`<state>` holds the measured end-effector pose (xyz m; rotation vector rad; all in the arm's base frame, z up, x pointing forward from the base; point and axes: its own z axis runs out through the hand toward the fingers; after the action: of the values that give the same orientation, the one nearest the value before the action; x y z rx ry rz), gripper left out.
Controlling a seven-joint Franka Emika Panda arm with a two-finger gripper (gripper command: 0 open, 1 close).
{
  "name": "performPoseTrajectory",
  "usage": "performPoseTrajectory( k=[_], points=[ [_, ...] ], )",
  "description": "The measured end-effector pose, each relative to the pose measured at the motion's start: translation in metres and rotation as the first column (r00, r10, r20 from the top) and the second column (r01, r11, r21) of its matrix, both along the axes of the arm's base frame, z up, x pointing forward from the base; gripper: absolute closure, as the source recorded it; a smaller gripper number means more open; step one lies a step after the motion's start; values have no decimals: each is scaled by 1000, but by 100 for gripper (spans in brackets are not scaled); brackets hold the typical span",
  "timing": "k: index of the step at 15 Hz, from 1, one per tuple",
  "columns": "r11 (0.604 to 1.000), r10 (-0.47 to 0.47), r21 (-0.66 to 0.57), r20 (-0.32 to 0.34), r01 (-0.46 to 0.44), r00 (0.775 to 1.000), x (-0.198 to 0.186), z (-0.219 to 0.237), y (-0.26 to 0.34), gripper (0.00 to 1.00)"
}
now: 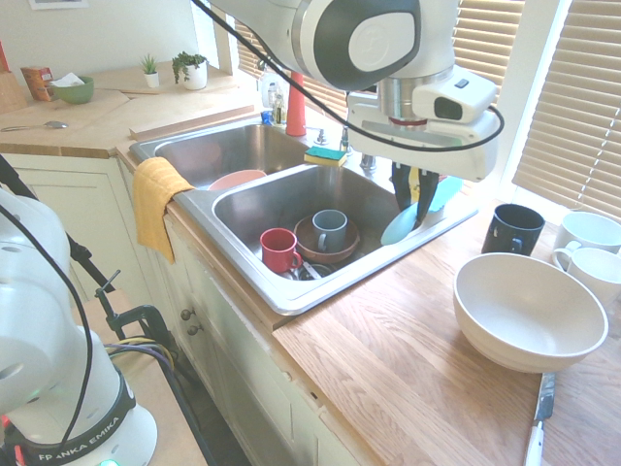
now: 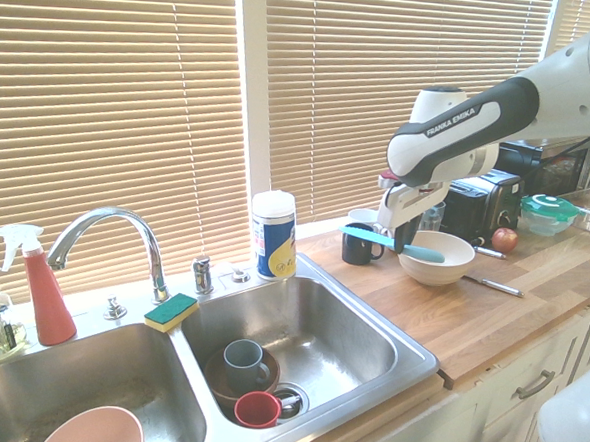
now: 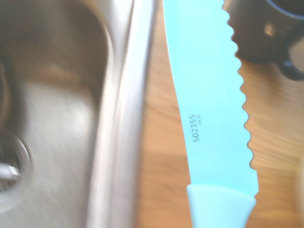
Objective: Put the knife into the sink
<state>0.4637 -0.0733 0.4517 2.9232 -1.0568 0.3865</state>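
My gripper [image 1: 415, 202] is shut on the turquoise knife [image 1: 403, 225], which hangs in the air about level, its serrated blade [image 2: 359, 233] pointing toward the window. It hovers over the wooden counter just beside the right rim of the steel sink [image 1: 254, 199]. In the second exterior view the gripper [image 2: 406, 244] sits between the sink's right basin [image 2: 353, 330] and the big bowl. The wrist view shows the knife [image 3: 213, 99] running alongside the sink rim [image 3: 124, 118], above bare wood.
The right basin holds a red mug [image 1: 279, 249] and a grey mug [image 1: 330, 229] in a brown bowl. On the counter are a dark mug [image 1: 512, 229], an off-white bowl [image 1: 529, 311], white mugs [image 1: 587, 233] and a metal-bladed knife [image 1: 540, 413]. A sponge [image 2: 171, 312] lies by the faucet [image 2: 109, 232].
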Motion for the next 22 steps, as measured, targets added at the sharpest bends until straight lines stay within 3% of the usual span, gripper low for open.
performPoseTrajectory(
  k=[5, 9, 22],
  points=[
    [988, -146, 55, 60, 143, 987, 12, -26, 108, 100],
    [984, -152, 109, 86, 143, 985, 1, -76, 174, 100],
    [976, -205, 73, 1, 204, 979, -6, -248, 207, 100]
  ],
)
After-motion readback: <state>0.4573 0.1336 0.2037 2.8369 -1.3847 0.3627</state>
